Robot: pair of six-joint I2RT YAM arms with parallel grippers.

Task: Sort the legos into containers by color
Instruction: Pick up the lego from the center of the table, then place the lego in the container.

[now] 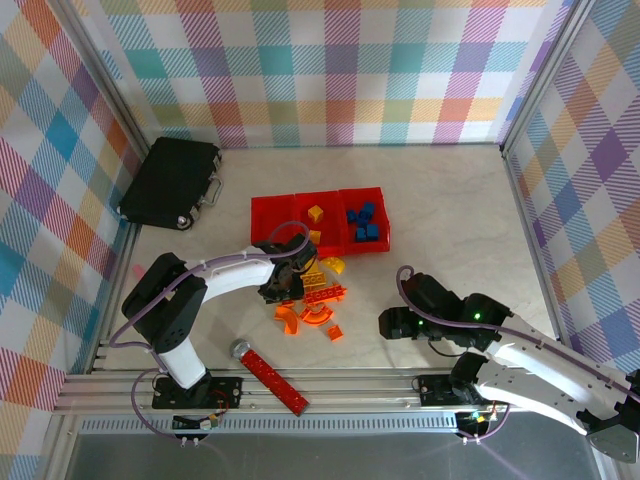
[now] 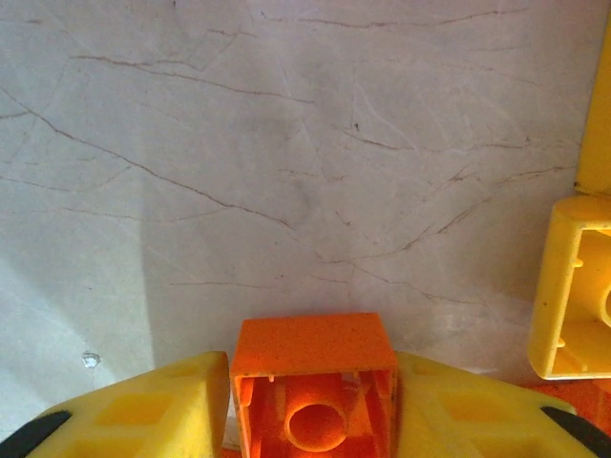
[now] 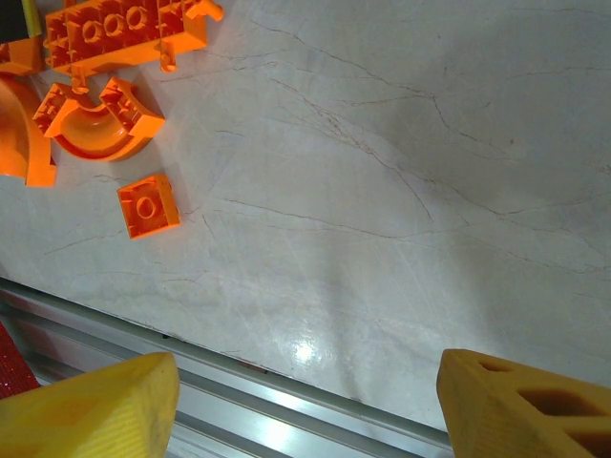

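We look down on a pale table (image 1: 450,220) with a marble look, thin grey veins wandering across it. Walls (image 1: 330,70) of bright checked cloth in many colours close it in at the back and on both sides, framed by silver posts (image 1: 103,85). An aluminium rail (image 1: 360,382) runs along the near edge; in the right wrist view a patch of glare lies on the table just beside it.

The containers (image 1: 272,215), three red bins in a row, stand towards the middle of the table. The middle bin holds yellow bricks (image 1: 316,213) and the right bin blue bricks (image 1: 362,222). The loose legos (image 1: 315,300), mostly orange with a few yellow, lie scattered just in front of the bins. A black case (image 1: 170,182) sits at the back left near the wall, and a red bar (image 1: 272,368) with a silver round end lies near the rail.

The left arm (image 1: 230,272) bends over the pile. Its jaws pinch an orange brick (image 2: 315,339), the yellow pads (image 2: 162,410) lying along either side of it, hollow underside towards the camera. A yellow brick (image 2: 578,286) lies on the table to its right.

The right arm (image 1: 530,360) hangs over bare table right of the pile, its jaws spread wide with nothing between them. Ahead of it we see an orange arch (image 3: 95,119) and a small flat orange plate (image 3: 148,203).
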